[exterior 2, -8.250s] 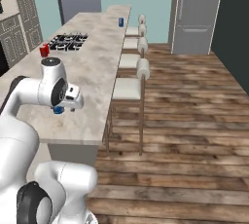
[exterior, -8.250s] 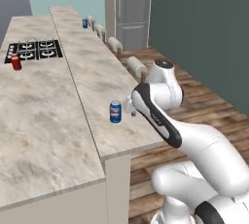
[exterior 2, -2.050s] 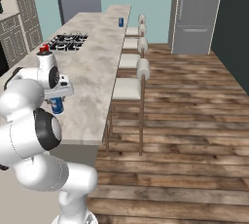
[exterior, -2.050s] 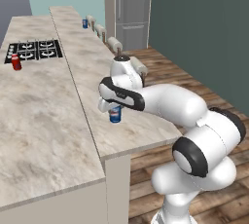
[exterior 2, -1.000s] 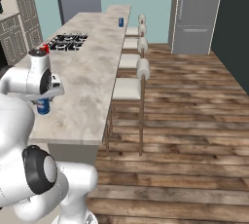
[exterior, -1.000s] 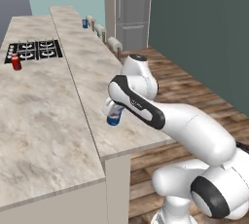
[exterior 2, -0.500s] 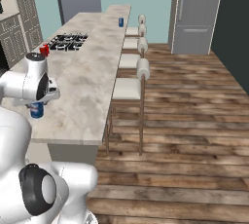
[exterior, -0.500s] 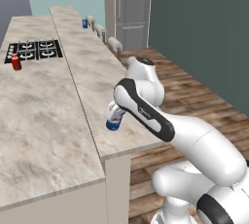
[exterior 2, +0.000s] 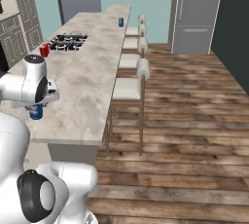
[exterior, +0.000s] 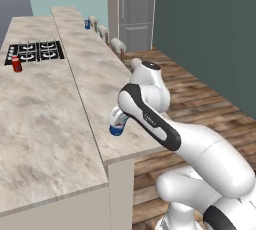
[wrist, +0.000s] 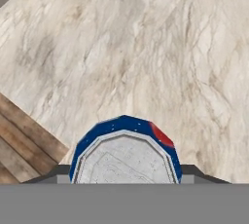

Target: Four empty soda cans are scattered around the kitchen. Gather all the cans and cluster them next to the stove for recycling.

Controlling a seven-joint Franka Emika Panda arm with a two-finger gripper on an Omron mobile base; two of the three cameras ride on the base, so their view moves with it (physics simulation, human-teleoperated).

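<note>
Well short of the stove [exterior: 34, 52], the gripper [exterior: 118, 122] is pinching a blue soda can [exterior: 116, 129] now lifted off the counter [exterior: 45, 124] near its front edge, so carrying toward the red soda can [exterior: 16, 63] beside the stove is becoming possible.

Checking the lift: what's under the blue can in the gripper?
Marble counter shows below the blue can held by the gripper. The can's base and any gap beneath it are hidden by the can.
</note>
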